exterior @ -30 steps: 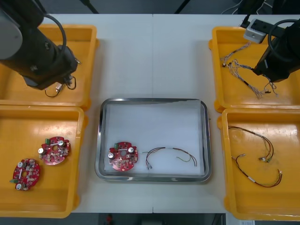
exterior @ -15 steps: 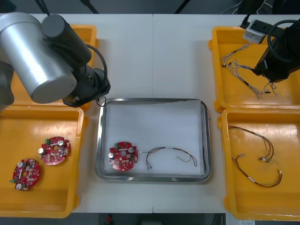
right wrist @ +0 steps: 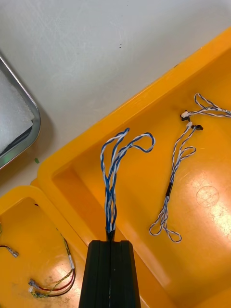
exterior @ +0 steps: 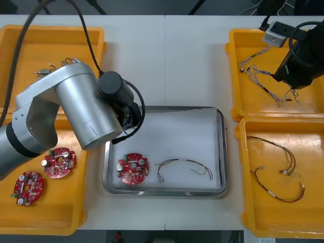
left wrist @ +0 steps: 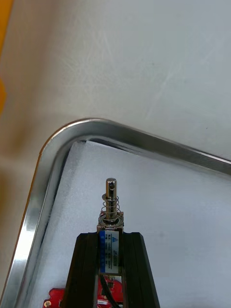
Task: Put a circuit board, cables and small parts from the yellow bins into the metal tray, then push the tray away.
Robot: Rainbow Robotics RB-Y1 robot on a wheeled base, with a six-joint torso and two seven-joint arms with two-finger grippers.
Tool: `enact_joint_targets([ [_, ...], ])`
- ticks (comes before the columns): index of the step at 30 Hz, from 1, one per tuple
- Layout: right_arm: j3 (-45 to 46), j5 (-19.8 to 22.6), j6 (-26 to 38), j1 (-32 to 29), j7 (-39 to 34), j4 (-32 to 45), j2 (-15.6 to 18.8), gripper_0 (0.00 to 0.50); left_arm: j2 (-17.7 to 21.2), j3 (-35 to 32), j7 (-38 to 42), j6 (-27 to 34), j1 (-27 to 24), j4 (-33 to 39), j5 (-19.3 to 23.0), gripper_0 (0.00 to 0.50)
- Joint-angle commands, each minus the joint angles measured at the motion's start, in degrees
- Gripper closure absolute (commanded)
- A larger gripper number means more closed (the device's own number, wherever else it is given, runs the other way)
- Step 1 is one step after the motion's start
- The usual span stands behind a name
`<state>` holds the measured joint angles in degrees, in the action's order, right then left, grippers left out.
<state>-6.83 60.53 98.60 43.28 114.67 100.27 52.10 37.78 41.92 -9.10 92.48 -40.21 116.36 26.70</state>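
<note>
My left gripper (left wrist: 110, 237) is shut on a small metal part (left wrist: 111, 207), a sprung pin, just above the white inside of the metal tray (left wrist: 120, 129) near its far left corner. In the front view my left arm (exterior: 76, 114) reaches over that corner. A red circuit board (exterior: 132, 168) and a red and yellow cable (exterior: 185, 168) lie in the tray (exterior: 221, 152). My right gripper (right wrist: 109, 243) is shut on a twisted blue and white cable (right wrist: 114, 163), held above the far right yellow bin (right wrist: 192, 250).
More blue and white cables (exterior: 258, 73) lie in the far right bin. The near right bin (exterior: 248, 212) holds red and yellow cables (exterior: 276, 174). Two circuit boards (exterior: 59, 162) lie in the near left bin, and small metal parts (exterior: 46, 72) in the far left bin.
My left arm has swung from the far left bin to the tray's far left corner, carrying the small metal part. My right arm has stayed over the far right bin.
</note>
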Motion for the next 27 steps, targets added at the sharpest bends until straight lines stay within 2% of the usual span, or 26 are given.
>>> enact_joint_targets([
  [1, -0.38, -0.32, -0.51, 0.05, -0.68, 1.5, -0.07, 0.5, -3.07, 2.73, 5.06, -0.29, 1.28, -1.75, -3.05, 0.5],
  [9, -0.38, -0.32, -0.51, 0.05, -0.68, 1.5, -0.07, 0.5, -4.56, 5.72, 5.32, -3.89, 1.28, -5.71, -5.69, 0.5],
  [15, -0.38, -0.32, -0.51, 0.05, -0.68, 1.5, -0.07, 0.5, -4.91, 6.77, 5.5, -3.98, 1.37, -6.24, -6.22, 0.5],
  [17, -0.38, -0.32, -0.51, 0.05, -0.68, 1.5, -0.07, 0.5, -4.82, 7.12, 5.5, -4.06, 1.28, -6.24, -6.22, 0.482],
  [18, -0.38, -0.32, -0.51, 0.05, -0.68, 1.5, -0.07, 0.5, -4.74, 7.21, 5.5, -4.06, 1.28, -6.24, -6.3, 0.451],
  [19, -0.38, -0.32, -0.51, 0.05, -0.68, 1.5, -0.07, 0.5, -4.65, 7.38, 5.5, -4.06, 1.28, -6.24, -6.3, 0.383],
  [20, -0.38, -0.32, -0.51, 0.05, -0.68, 1.5, -0.07, 0.5, -4.56, 7.38, 5.5, -4.15, 1.28, -6.15, -6.39, 0.347],
  [22, -0.38, -0.32, -0.51, 0.05, -0.68, 1.5, -0.07, 0.5, -4.56, 7.38, 5.5, -4.24, 1.37, -6.15, -6.3, 0.236],
  [23, -0.38, -0.32, -0.51, 0.05, -0.68, 1.5, -0.07, 0.5, -4.56, 7.38, 5.5, -4.24, 1.28, -6.15, -6.22, 0.21],
  [25, -0.38, -0.32, -0.51, 0.05, -0.68, 1.5, -0.07, 0.5, -4.38, 7.38, 5.5, -4.24, 1.28, -6.06, -6.22, 0.118],
  [27, -0.38, -0.32, -0.51, 0.05, -0.68, 1.5, -0.07, 0.5, -4.12, 7.38, 5.68, -4.24, 1.1, -5.8, -6.22, 0.072],
])
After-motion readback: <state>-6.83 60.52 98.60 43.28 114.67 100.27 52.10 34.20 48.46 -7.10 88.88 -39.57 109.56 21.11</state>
